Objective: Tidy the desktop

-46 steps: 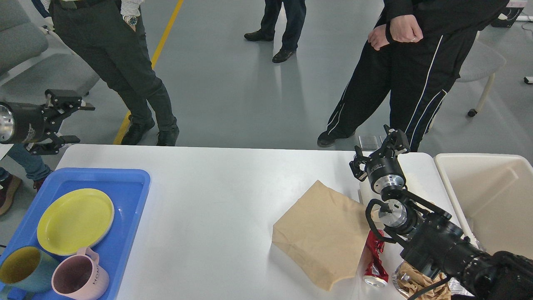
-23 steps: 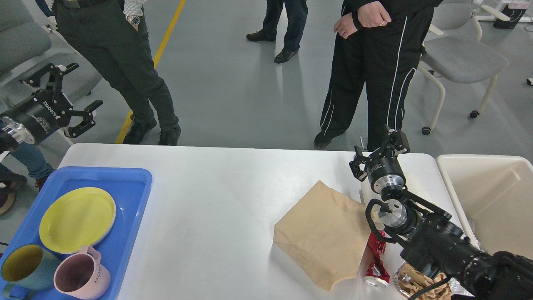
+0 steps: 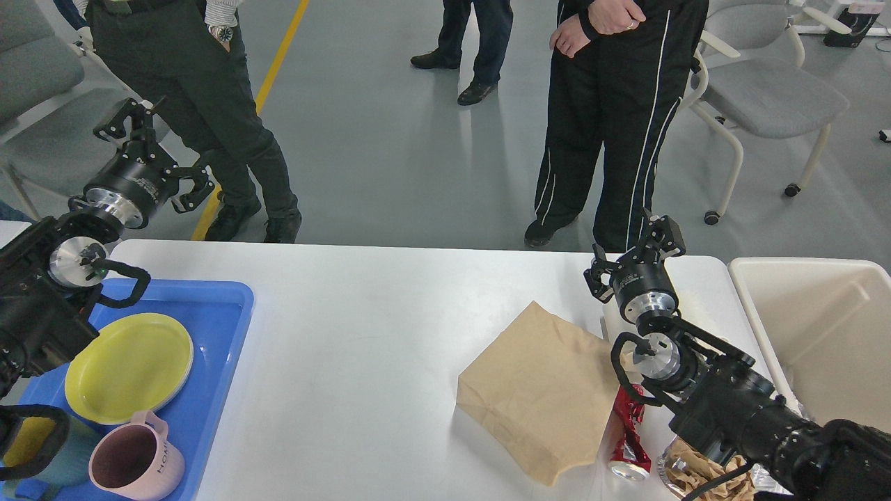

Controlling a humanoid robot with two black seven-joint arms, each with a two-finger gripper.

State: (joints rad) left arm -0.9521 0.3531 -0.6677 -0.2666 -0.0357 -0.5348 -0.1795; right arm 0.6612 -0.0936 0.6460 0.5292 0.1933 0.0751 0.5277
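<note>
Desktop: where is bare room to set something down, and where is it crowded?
The desktop is bare between the blue tray and the paper bag, back to the far edge. It is crowded at right: bag, crushed red can, right arm, up to the beige bin.

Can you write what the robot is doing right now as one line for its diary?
left gripper: open, raised beyond desktop | right gripper: open, empty, beyond paper bag | crushed can: beside bag

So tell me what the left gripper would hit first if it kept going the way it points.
Likely nothing on the white rectangular desktop: the open left gripper points up and away past its far edge, towards the legs of the person in dark trousers. Depth is unclear.
</note>
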